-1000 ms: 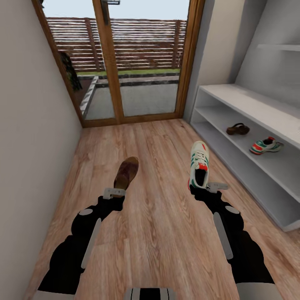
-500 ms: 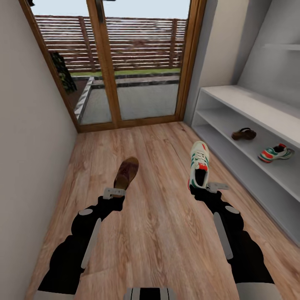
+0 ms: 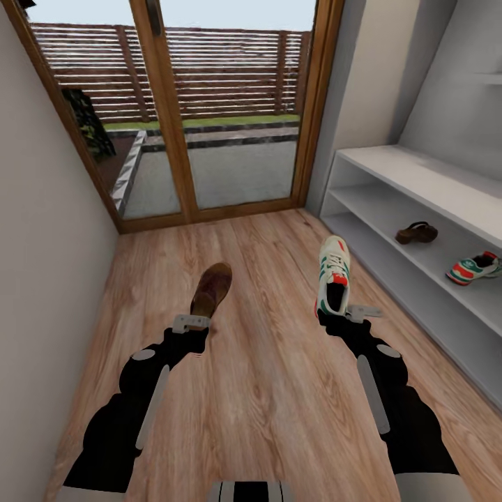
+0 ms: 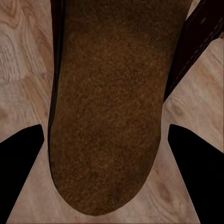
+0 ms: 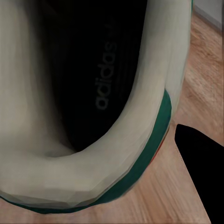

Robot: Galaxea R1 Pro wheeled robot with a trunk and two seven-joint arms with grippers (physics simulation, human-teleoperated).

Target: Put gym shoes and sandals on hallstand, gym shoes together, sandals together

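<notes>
My left gripper (image 3: 191,323) is shut on the heel end of a dark brown sandal (image 3: 211,291), held above the corridor floor (image 3: 265,397). The left wrist view has its tan footbed (image 4: 109,116) between dark fingers (image 4: 21,154). A white gym shoe (image 3: 332,279) with green stripes and red accents sits in my right gripper (image 3: 346,314), which is shut on its heel. That heel (image 5: 70,172) looms close in the right wrist view, beside one finger (image 5: 200,163). The grey hallstand (image 3: 418,178) stands at the right. Its middle shelf carries the other sandal (image 3: 416,233) and the other gym shoe (image 3: 474,268), a short gap apart.
A wood-framed glass door (image 3: 209,104) closes the corridor's far end, with a fenced yard beyond. A plain wall (image 3: 42,230) runs along the left. Bare plank floor lies between that wall and the hallstand.
The whole view has shifted, so the camera moved: door and hallstand have slid across the picture. Both held shoes keep their place at the grippers.
</notes>
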